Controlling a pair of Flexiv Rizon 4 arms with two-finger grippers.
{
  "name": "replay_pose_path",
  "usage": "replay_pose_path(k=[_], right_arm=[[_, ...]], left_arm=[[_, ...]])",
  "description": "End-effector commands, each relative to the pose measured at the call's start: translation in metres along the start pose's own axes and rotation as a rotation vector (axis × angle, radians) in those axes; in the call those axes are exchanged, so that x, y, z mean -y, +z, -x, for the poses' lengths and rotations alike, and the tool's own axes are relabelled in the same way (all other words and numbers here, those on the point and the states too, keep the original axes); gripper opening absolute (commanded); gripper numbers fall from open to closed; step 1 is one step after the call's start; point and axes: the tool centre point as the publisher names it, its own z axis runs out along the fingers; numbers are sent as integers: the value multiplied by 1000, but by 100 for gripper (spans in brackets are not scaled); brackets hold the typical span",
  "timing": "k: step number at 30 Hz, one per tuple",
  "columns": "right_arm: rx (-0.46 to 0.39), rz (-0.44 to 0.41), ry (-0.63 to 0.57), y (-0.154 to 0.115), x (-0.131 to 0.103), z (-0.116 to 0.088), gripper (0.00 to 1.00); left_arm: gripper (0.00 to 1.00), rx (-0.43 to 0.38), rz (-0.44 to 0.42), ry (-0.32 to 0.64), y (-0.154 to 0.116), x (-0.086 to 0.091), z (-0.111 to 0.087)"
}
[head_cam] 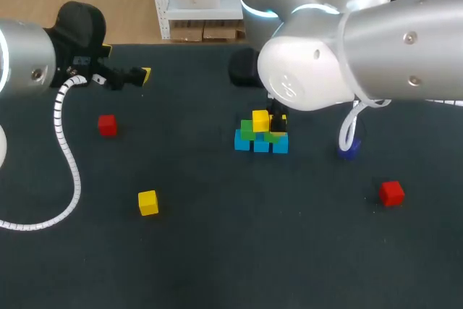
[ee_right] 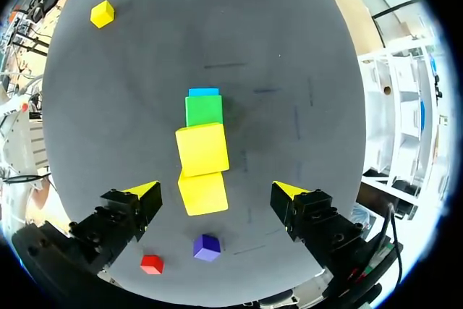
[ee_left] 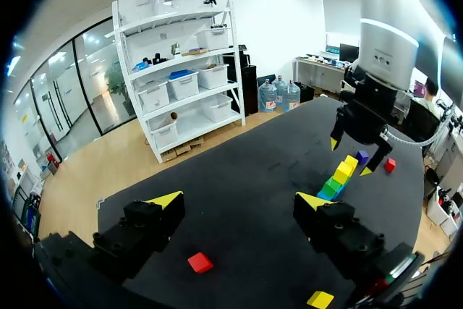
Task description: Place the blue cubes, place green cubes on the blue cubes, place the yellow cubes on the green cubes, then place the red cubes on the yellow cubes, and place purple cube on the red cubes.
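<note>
Now on the tabletop [head_cam: 217, 251]: a cube stack [head_cam: 260, 134] stands near the middle, with blue cubes [head_cam: 261, 145] at the base, green cubes [head_cam: 247, 130] on them and yellow cubes [head_cam: 260, 119] on top.
Right end effector [ee_right: 215, 193]: directly above the stack, opened wide and holding nothing.
Left end effector [ee_left: 239, 200]: also wide and empty, well apart from the stack on the left side.
Loose cubes: a yellow cube [head_cam: 147, 202] and a red cube [head_cam: 107, 125] lie on the left. A second red cube [head_cam: 391, 193] and the purple cube [ee_right: 207, 247] lie on the right.
Step in hand: most likely the yellow layer, with red and purple not yet placed.
Next move: probably lifting the right arm clear without nudging the stack. After that, it calls for fetching the loose yellow cube or a red one.
</note>
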Motion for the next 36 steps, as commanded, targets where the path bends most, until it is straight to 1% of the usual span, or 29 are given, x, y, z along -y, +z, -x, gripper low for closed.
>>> replay_pose_path(k=[1,36], right_arm=[[0,1,2,1,2,1,100],[0,-20,28,4,11,4,100]], left_arm=[[100,3,-7,1,0,-2,-1],[100,3,-7,1,0,-2,-1]])
